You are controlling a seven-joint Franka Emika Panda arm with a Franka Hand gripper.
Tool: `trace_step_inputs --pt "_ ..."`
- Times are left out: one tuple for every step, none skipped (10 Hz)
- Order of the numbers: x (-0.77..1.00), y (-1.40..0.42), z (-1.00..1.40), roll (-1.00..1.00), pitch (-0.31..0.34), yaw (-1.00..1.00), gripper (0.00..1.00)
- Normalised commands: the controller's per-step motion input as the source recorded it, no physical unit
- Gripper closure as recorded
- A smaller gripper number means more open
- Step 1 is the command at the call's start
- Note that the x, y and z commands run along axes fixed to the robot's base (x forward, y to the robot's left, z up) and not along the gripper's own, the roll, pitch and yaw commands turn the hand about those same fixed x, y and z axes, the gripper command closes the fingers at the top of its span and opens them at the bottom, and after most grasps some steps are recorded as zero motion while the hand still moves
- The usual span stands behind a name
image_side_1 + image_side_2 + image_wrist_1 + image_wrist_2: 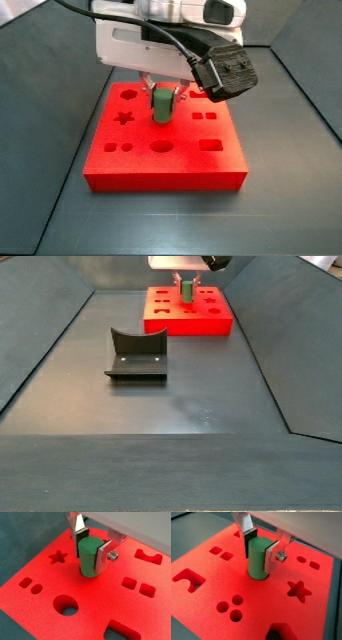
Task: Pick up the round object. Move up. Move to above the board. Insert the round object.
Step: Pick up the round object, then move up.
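Note:
The round object, a green cylinder peg (88, 557), stands upright between the fingers of my gripper (91, 551); it also shows in the wrist view (256, 558). The gripper (261, 554) is shut on it over the middle of the red board (47, 577), with the peg's lower end in the board's middle hole. Both side views show the peg (162, 103) (186, 292) held at the board (167, 165) (201, 322), under the gripper (163, 97) (186, 288). The peg's end is in a hole.
The board has a star hole (59, 557), a round hole (65, 604), square holes (137, 585) and dot holes (230, 607). The dark fixture (136, 354) stands on the grey floor nearer the camera. Sloped dark walls enclose the floor.

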Motion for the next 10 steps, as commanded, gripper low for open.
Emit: trace_step_inputs --pt "0.00 0.00 0.00 0.00 0.000 0.00 1.00" --pt "0.00 0.00 0.00 0.00 0.000 0.00 1.00" --pt "0.00 0.00 0.00 0.00 0.000 0.00 1.00" --pt "0.00 0.00 0.00 0.00 0.000 0.00 1.00" --pt "0.00 0.00 0.00 0.00 0.000 0.00 1.00" --pt "0.00 0.00 0.00 0.00 0.000 0.00 1.00" --pt "0.00 0.00 0.83 0.00 0.000 0.00 1.00" --pt "-0.03 -0.04 0.79 -0.01 0.024 0.02 1.00" --pt "-0.05 -0.04 0.73 -0.02 0.039 0.03 1.00" --pt "-0.04 -0.02 0.53 -0.04 0.053 0.03 1.00"
